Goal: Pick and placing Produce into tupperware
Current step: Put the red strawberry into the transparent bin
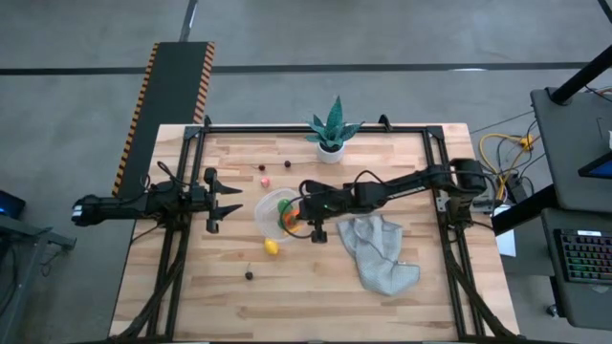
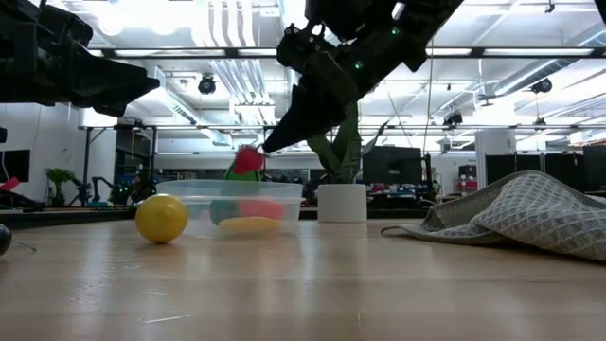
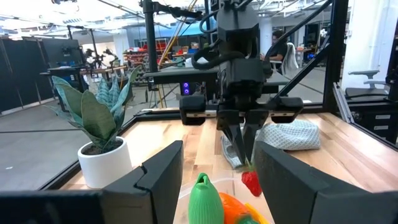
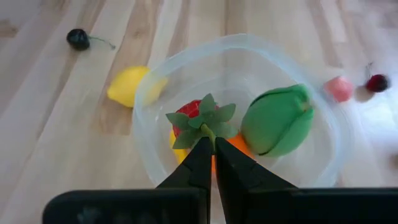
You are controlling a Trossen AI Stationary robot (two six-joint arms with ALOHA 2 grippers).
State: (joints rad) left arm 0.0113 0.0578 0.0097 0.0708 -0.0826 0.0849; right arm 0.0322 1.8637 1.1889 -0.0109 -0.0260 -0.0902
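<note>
We see our right arm stretched from the table's right edge toward its middle, its gripper (image 1: 290,214) pointing down with fingers pinched together. Our left arm waits at the left edge, level, its gripper (image 1: 232,202) partly open.

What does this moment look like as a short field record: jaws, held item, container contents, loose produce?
right gripper: over the tupperware, jaws shut on the leafy top of a red strawberry
strawberry height: hanging above the rim in the low view, not yet released
left gripper: waiting beside the tupperware, jaws open, empty
in tupperware: green piece, orange piece
loose on table: yellow lemon, three dark cherries, pink piece
other: grey cloth, potted plant
</note>
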